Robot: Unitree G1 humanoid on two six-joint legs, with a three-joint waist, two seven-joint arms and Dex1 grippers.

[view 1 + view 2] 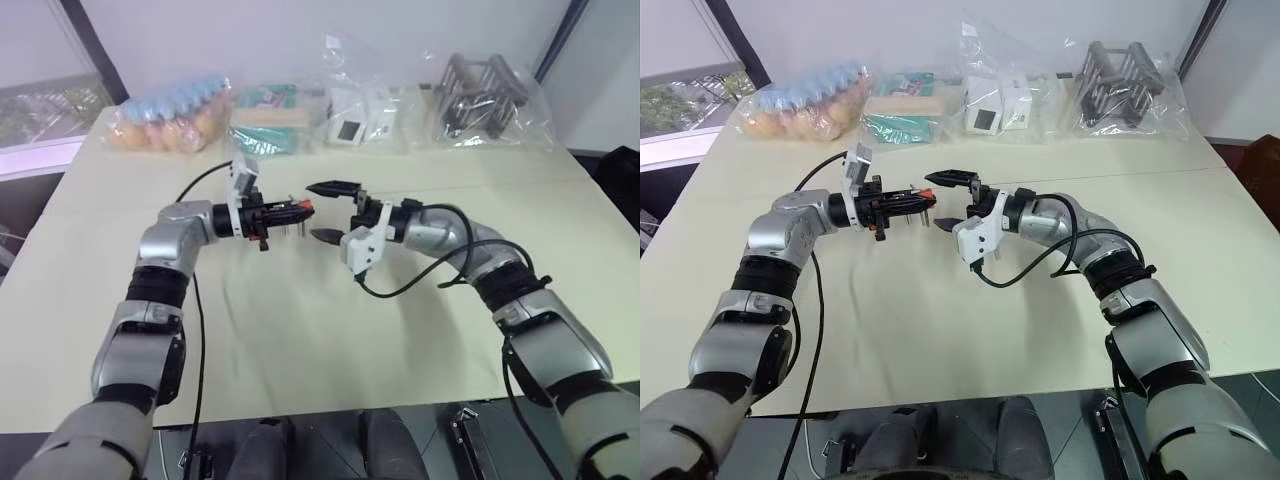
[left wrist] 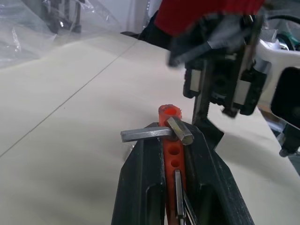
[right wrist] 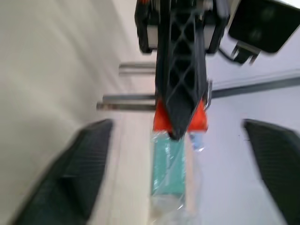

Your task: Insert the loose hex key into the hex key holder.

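Above the pale surface [image 1: 300,330], the left claw [image 1: 290,212] clamps the hex key holder [image 2: 169,140] level, presenting its holes to the right claw [image 1: 330,212], which gapes wide and grips nothing. One grey key, seemingly the loose hex key [image 2: 154,133], sits at the holder's tip, apparently already seated

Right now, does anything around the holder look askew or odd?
Nothing stands out. The left gripper is shut on the red holder, its keys seated and sticking out sideways. The right gripper, jaws open, faces it, empty.
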